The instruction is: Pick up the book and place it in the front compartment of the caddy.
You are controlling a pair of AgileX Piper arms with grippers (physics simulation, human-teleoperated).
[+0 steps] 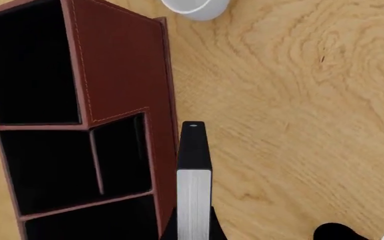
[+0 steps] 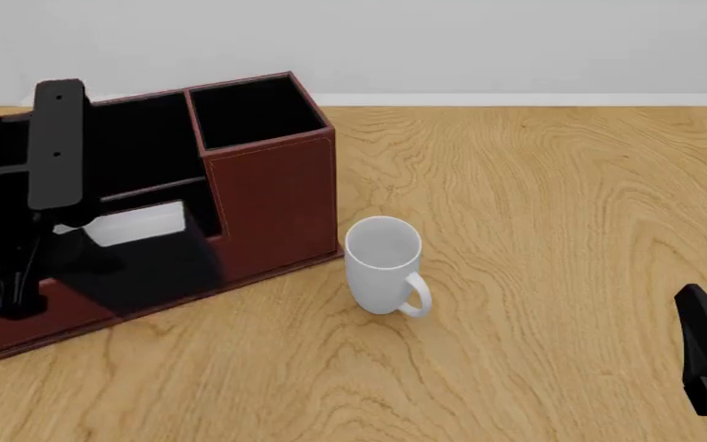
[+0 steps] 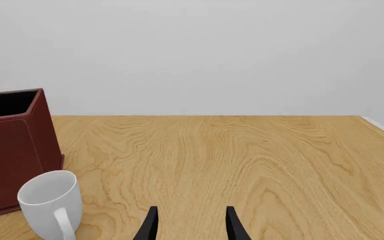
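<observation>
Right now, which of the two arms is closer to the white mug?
Hard to call. The left gripper holds the book just in front of the caddy; the right gripper idles open, facing the mug.

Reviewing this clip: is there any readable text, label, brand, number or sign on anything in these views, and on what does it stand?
None can be read in any view.
Black-covered book with white page edge, held in the left hand: cover and spine plain, no title.
Reddish-brown leather-look caddy: only pale stitching, no logo.
White ceramic mug: plain.
Light wooden table: grain only.
</observation>
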